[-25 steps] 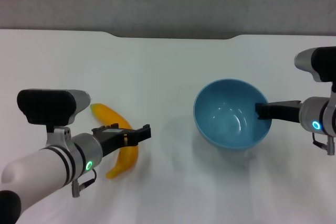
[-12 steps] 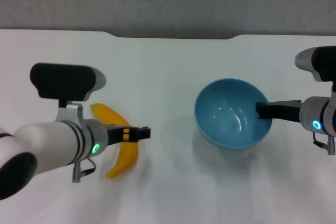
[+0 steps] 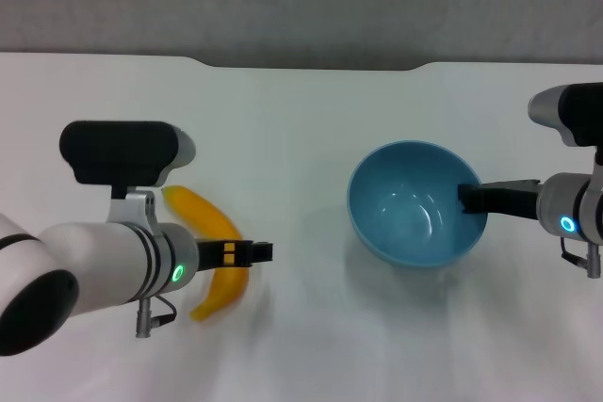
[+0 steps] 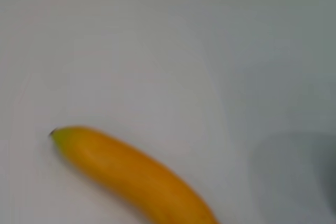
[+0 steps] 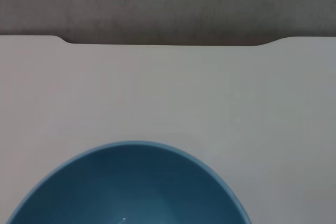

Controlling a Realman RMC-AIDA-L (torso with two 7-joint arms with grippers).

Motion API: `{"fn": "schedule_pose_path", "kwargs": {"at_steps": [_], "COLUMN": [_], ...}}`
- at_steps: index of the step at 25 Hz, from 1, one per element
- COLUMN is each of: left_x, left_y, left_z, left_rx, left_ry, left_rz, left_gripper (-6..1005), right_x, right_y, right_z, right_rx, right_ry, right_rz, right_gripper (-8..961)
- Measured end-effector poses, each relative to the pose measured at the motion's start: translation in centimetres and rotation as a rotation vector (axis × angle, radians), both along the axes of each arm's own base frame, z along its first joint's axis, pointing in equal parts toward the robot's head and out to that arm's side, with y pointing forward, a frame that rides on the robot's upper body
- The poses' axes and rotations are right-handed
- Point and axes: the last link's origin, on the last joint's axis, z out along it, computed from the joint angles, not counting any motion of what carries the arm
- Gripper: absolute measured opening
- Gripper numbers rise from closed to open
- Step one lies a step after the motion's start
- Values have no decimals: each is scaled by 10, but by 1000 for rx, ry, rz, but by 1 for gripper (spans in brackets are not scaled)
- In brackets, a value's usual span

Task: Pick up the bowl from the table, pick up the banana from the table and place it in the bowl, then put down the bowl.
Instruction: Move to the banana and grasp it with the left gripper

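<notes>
My right hand (image 3: 468, 199) is clamped on the bowl's (image 3: 412, 204) rim. My left hand (image 3: 256, 252) sits over the banana (image 3: 215, 233); I cannot tell its opening. The bowl holds nothing.

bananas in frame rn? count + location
1. The banana lies on the table at the robot's left, partly under the left gripper. None in the bowl, held by the right gripper.

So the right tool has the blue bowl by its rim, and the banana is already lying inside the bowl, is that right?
Not quite. The right tool does have the blue bowl by its rim, but the bowl is empty. The head view shows the banana on the table, at the left tool.
</notes>
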Motion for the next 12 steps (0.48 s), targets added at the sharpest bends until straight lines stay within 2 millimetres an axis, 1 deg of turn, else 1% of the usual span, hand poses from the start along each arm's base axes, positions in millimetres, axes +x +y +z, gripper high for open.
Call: {"fn": "schedule_pose_path", "kwargs": {"at_steps": [2,5,12], "left_x": [-11,-15,-17], "left_y": [4,6,5], "left_z": [-2,-2,-11], "left_rx": [15,21,5], "left_ry": [0,0,9], "left_rz": [30,39,30], "left_gripper": [856,855,851], "right_x": [1,1,-1], "right_y": [0,0,0], "right_z": [0,0,1], "right_rx": [1,1,1], "right_ry": [0,0,3], "right_rz": [-2,-2,0], "right_gripper": [34,34,33]}}
